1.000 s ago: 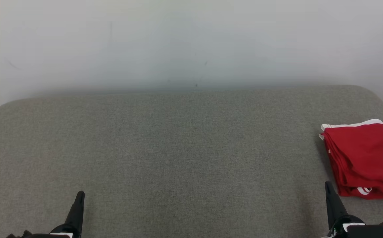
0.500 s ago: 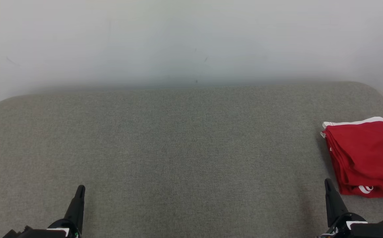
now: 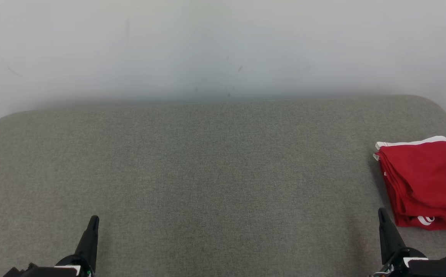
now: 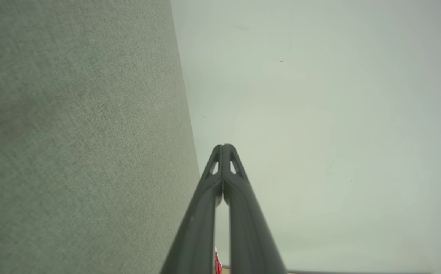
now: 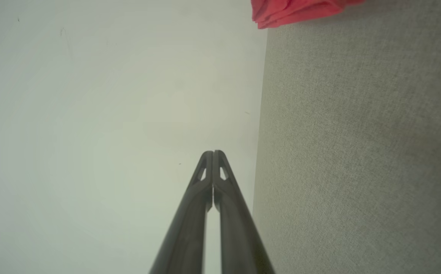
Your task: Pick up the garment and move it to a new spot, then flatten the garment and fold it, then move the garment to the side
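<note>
Garment point(image 3: 423, 184), red with a white band along its far edge, lies folded in a neat stack at the right end of the grey cushion point(image 3: 223, 161), partly cut off by the right edge of my head view. My left gripper point(image 3: 93, 221) sits low at the lower left of that view. Its fingers point up toward the white wall point(image 3: 223, 46) and are pressed together into one dark spike with nothing between them. My right gripper point(image 3: 381, 213) mirrors it at the lower right, fingers likewise together and empty. Its tip is near the garment's near left corner but apart from it. I cannot tell whether either gripper touches the cushion. Both wrists are rolled onto their sides. In the left wrist view the cushion runs up the left side and the joined tips point at the wall, with a sliver of red low between the fingers. In the right wrist view the cushion fills the right side, the joined tips again face the wall, and the garment's edge shows at the top, well apart from them.
</note>
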Controlling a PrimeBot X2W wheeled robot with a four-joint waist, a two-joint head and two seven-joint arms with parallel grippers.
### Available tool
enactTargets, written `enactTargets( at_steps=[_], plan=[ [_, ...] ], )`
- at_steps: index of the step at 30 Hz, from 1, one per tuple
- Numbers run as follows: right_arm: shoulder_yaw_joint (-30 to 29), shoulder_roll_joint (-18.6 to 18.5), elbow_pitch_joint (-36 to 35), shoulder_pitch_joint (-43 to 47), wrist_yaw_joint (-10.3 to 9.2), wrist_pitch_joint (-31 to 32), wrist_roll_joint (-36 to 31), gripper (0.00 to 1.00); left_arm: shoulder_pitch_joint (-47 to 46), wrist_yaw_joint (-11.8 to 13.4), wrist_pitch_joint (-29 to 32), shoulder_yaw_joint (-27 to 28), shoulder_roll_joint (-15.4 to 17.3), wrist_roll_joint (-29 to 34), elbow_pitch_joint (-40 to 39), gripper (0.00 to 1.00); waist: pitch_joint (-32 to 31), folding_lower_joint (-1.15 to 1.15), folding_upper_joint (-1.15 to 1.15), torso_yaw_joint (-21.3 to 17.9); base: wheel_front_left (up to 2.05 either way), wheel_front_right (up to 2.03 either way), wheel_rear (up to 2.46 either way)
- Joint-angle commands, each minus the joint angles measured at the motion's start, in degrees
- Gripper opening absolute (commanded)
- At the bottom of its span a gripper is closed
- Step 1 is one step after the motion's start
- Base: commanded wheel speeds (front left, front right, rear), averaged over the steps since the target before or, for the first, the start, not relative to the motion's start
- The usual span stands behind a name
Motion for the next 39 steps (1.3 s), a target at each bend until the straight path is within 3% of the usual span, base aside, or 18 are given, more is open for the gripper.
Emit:
enactTargets(
  at_steps=[1,39],
  plan=[
    [0.03,-0.07,-0.18,-0.28,0.08,0.18,0.15,0.00,-0.67,-0.14,0.14,0.21,-0.09,-0.44,-0.17,0.00,0.00,0.00,0.00,0.00,0.00,0.00,0.00],
    [0.04,-0.07,-0.18,-0.28,0.08,0.17,0.16,0.00,-0.67,-0.14,0.12,0.19,-0.10,-0.44,-0.19,0.00,0.00,0.00,0.00,0.00,0.00,0.00,0.00]
  ],
)
